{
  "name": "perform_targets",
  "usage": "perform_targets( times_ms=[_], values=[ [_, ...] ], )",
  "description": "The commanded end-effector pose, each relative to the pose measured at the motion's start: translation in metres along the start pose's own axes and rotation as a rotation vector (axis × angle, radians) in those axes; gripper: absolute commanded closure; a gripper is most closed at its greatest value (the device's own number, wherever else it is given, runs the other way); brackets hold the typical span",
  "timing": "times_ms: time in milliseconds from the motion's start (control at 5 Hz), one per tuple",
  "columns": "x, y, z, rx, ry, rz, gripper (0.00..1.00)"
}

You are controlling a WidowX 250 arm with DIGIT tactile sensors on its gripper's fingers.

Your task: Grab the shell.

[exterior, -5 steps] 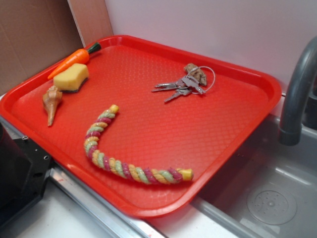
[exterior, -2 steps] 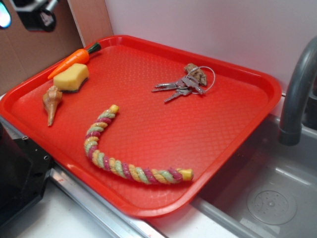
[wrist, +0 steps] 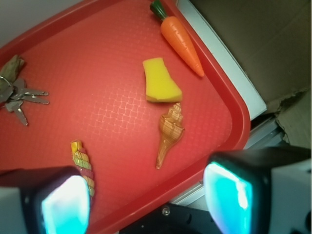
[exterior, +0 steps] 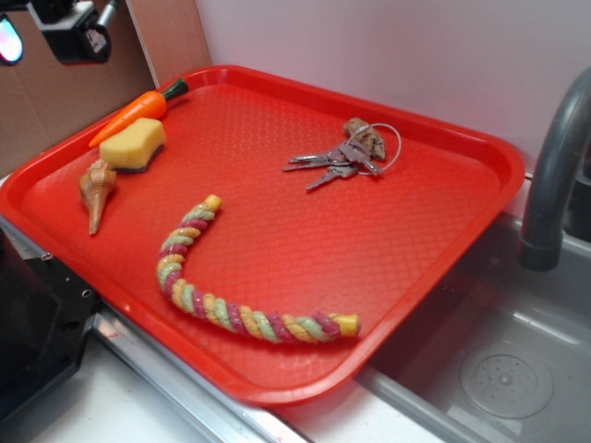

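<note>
I have the fingers [wrist: 146,195] spread wide and empty, one pad [wrist: 66,207] low on the left of the wrist view, the other low on the right. The shell [wrist: 169,132] lies ahead of the gap, nearer the right-hand pad than the left, flat on the red tray [wrist: 229,102] close to its rim. Its long axis runs roughly straight away from the fingers, tilted a little: the point aims back toward the gap, the wide knobby end away from me, just short of the sponge [wrist: 161,87], perhaps touching it, though I can't tell from here. The carrot [wrist: 181,40] sits beyond that along the rim. From the exterior view the gripper [exterior: 55,28] hangs high above the tray's far-left corner, well clear of the shell [exterior: 95,189], so a descent is needed. I judge the pads would close across the shell's narrow width. The shell is tan-brown, spiral-ribbed, tapering to a fine tip.
</note>
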State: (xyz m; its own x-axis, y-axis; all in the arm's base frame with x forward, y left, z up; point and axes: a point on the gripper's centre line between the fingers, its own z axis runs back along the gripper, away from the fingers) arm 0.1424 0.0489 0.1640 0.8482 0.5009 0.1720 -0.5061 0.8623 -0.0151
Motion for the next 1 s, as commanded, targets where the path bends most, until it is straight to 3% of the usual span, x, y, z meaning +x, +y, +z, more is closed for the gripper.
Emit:
perform_targets(
  times_ms=[0,200,400,600,800],
  values=[
    [0.012,0.018,-0.034,0.111,0.041,0.091,0.0],
    [0.022,0.022,-0.086,0.181,0.061,0.101,0.0],
    [0.016,0.04,-0.113,0.216,0.058,0.135,0.0],
    [0.013,0.051,-0.13,0.149,0.05,0.166,0.0],
    [0.004,0.054,-0.133,0.186,0.087,0.152,0.0]
  ],
)
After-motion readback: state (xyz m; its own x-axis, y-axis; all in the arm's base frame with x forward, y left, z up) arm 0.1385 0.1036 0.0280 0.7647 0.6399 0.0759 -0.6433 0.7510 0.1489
